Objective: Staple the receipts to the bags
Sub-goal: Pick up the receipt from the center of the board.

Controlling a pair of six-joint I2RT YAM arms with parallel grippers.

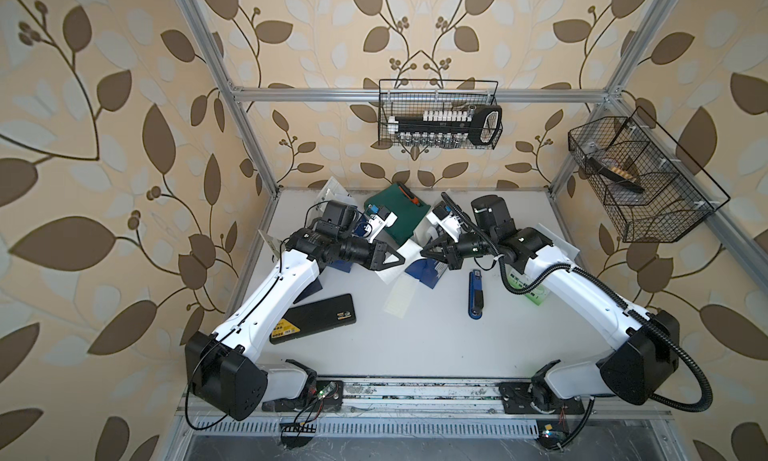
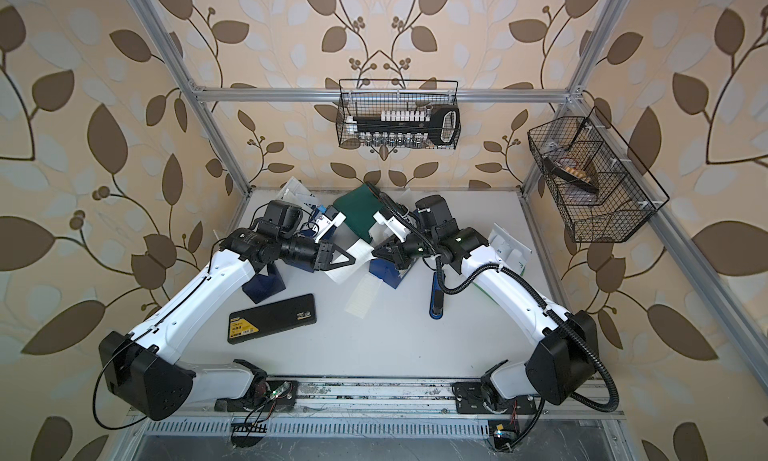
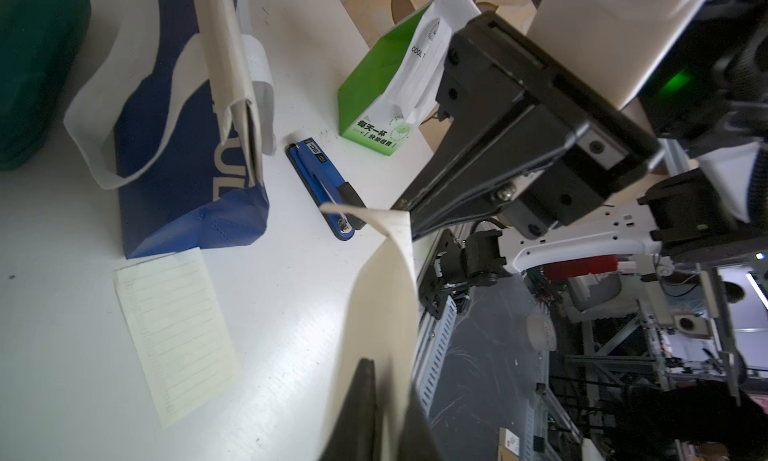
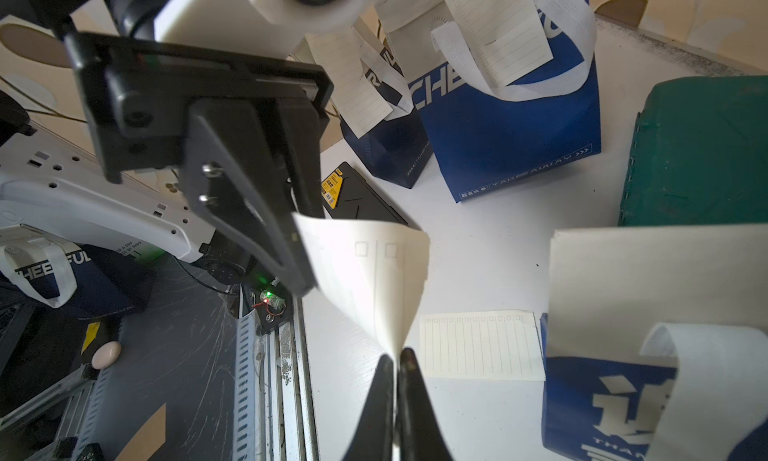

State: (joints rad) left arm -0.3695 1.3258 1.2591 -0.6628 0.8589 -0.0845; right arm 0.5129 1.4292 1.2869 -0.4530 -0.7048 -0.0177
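left arm: reaches in from the front rail and slants toward the stapler (image 1: 476, 295), wrist level.
left gripper (image 1: 400, 258): left of the stapler, jaws slightly open, still closing on one end of the held receipt (image 3: 382, 297).
held receipt: arches clear of the table (image 1: 415, 346), left of the stapler.
right gripper (image 1: 424, 251): just beyond the stapler, jaws narrow, pinching the other end.
blue bag (image 1: 426, 272): just left of the stapler, under both grippers.
loose receipt (image 1: 401, 299): flat, left of the stapler.
open room: bare table from the stapler to the front rail.
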